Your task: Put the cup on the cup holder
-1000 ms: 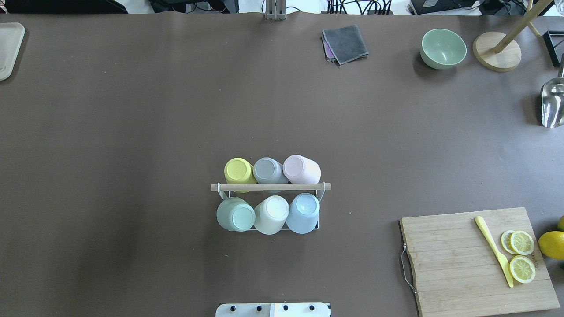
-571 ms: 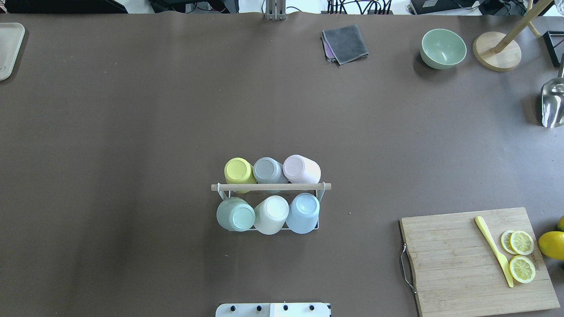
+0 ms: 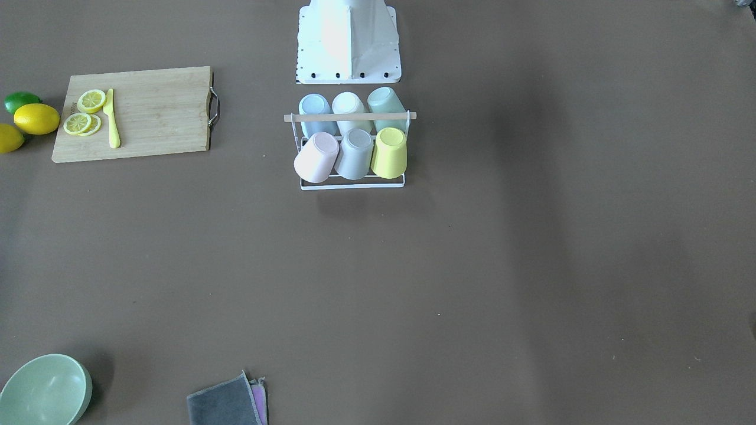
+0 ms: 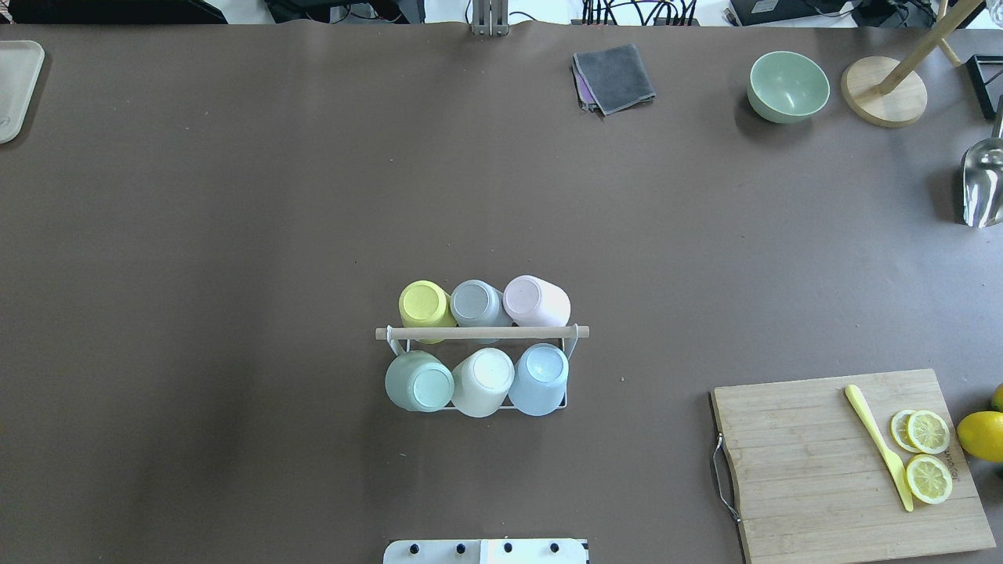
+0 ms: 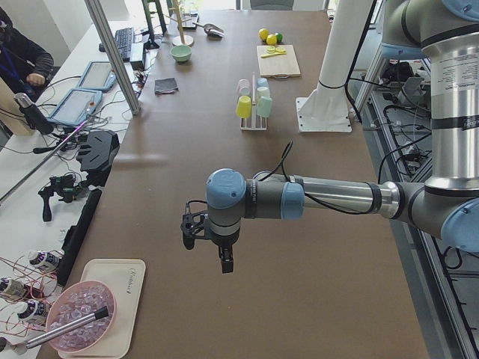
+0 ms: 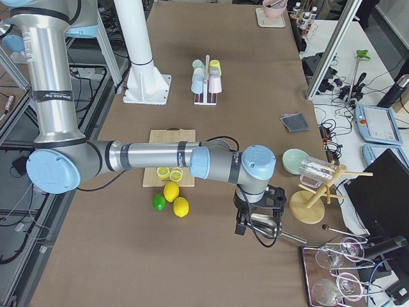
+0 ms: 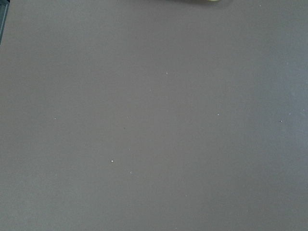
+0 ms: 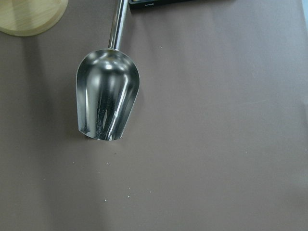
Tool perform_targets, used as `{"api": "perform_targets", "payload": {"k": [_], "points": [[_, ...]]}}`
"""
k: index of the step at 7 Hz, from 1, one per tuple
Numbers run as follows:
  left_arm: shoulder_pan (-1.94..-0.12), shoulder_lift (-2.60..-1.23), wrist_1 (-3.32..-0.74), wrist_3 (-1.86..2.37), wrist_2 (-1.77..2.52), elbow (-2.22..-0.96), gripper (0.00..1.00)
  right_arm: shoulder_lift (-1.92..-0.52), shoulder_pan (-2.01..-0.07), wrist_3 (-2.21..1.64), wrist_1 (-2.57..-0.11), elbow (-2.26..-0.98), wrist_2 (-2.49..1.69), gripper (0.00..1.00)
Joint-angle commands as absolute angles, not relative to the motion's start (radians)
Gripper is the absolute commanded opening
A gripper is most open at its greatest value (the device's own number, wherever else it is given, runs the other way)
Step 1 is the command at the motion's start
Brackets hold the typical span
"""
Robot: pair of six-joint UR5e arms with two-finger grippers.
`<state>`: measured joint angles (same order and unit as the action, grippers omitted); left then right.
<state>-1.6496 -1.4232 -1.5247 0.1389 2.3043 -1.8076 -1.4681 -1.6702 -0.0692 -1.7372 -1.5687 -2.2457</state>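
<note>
The cup holder (image 4: 482, 333), a white wire rack with a wooden rod across its top, stands at the table's middle near the robot base. It also shows in the front view (image 3: 349, 117). It holds several upturned cups: yellow (image 4: 424, 304), grey (image 4: 476, 303) and pink (image 4: 536, 301) on the far side, green (image 4: 418, 381), white (image 4: 483, 381) and blue (image 4: 540, 378) on the near side. My left gripper (image 5: 224, 263) hangs over bare table far from the rack. My right gripper (image 6: 241, 228) hangs over a metal scoop (image 8: 108, 101). Both are open.
A cutting board (image 4: 815, 470) with a yellow knife (image 4: 878, 446) and lemon slices (image 4: 928, 454) lies at the near right, with lemons (image 4: 981, 435) beside it. A green bowl (image 4: 787, 86), a grey cloth (image 4: 613, 78) and a wooden stand (image 4: 884, 90) sit at the far edge. A tray (image 4: 16, 86) sits far left.
</note>
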Motion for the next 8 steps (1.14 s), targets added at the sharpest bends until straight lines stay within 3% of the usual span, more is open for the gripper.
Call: {"api": "perform_targets", "payload": {"k": [1,8], "points": [[-1.631,-1.419,-1.531,0.003,2.301,-1.819,0.99,-1.467,-1.672,-0.074,-1.736,-1.598,-2.243,1.0],[-1.626,-1.41,-1.526,-0.091,2.315,-1.792,0.99,-1.468,-1.667,-0.075,-1.626,-1.598,-2.238,1.0]]}}
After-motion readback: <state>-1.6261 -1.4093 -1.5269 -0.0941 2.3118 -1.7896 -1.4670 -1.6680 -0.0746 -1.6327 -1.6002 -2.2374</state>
